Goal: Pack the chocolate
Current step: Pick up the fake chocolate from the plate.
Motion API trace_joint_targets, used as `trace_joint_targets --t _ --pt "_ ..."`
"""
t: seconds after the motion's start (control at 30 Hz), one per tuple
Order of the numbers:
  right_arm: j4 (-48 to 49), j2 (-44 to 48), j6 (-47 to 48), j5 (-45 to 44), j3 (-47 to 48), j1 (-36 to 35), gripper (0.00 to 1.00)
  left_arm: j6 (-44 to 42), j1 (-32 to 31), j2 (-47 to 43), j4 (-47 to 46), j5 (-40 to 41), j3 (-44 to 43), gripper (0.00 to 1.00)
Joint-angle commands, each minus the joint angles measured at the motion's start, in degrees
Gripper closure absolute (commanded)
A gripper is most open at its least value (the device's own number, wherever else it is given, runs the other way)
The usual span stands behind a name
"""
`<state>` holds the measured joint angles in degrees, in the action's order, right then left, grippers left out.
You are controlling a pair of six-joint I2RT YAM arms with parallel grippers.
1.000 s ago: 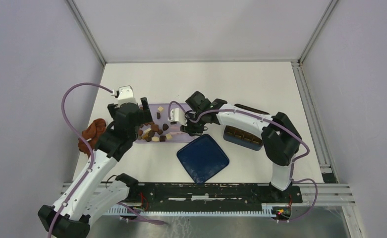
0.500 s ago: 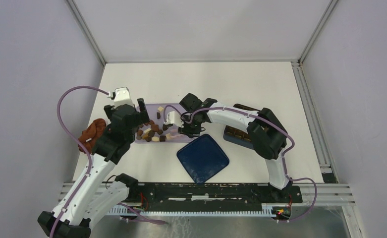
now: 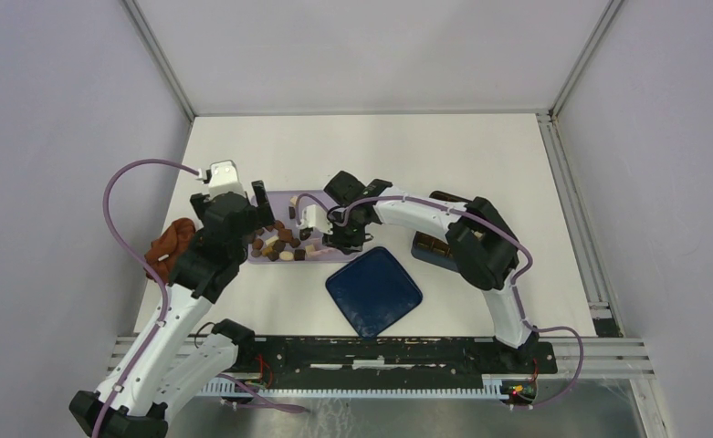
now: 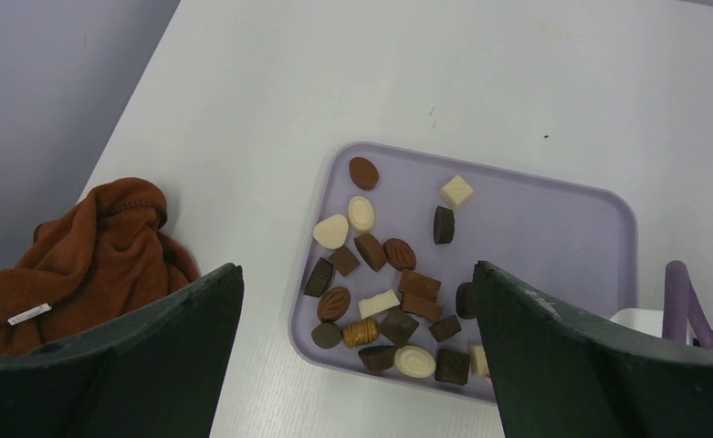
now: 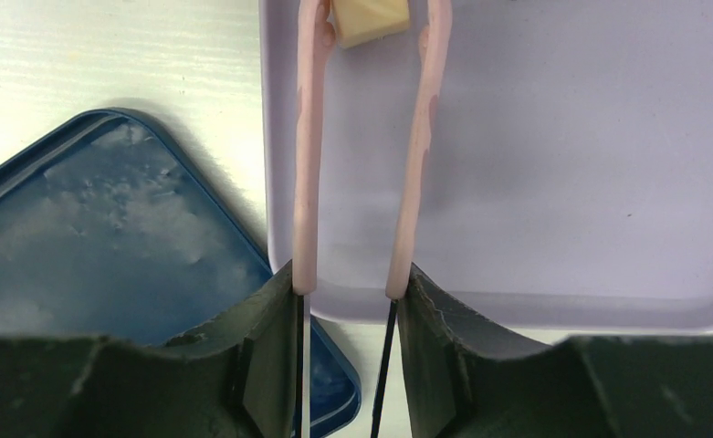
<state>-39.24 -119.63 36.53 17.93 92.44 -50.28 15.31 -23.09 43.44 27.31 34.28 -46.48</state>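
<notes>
White table [image 3: 380, 146], one tray [image 4: 553, 228], one cloth [image 4: 97, 237], chocolate [image 4: 379, 303]

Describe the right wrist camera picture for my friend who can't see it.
The end effector holds pink tongs, and a cream chocolate sits between their tips, over a lilac tray. A dark blue lid lies on the white table to the tray's left.
</notes>
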Motion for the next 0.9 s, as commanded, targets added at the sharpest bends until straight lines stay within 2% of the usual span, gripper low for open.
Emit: trace_joint_targets --t 0.0,0.3,0.63,0.87 --pt "-1.23 -1.65 0.64 0.8 4.39 -0.54 0.55 -2.57 0.36 -0.51 -1.95 -0.52 0.03 0.0" --pt "-2.81 -3.81 0.76 1.13 6.79 -1.09 0.55 -2.68 0.45 -0.51 -2.11 -1.21 0.15 0.0" --pt "-1.66 -0.37 0.17 0.52 4.8 -0.97 0.76 -2.82 0.62 -0.39 -2.17 -1.41 0.23 0.0" --pt "-0.49 1.89 -0.28 0.64 2.75 -0.56 0.84 -2.91 0.69 -0.12 -2.18 -1.42 0.34 0.0"
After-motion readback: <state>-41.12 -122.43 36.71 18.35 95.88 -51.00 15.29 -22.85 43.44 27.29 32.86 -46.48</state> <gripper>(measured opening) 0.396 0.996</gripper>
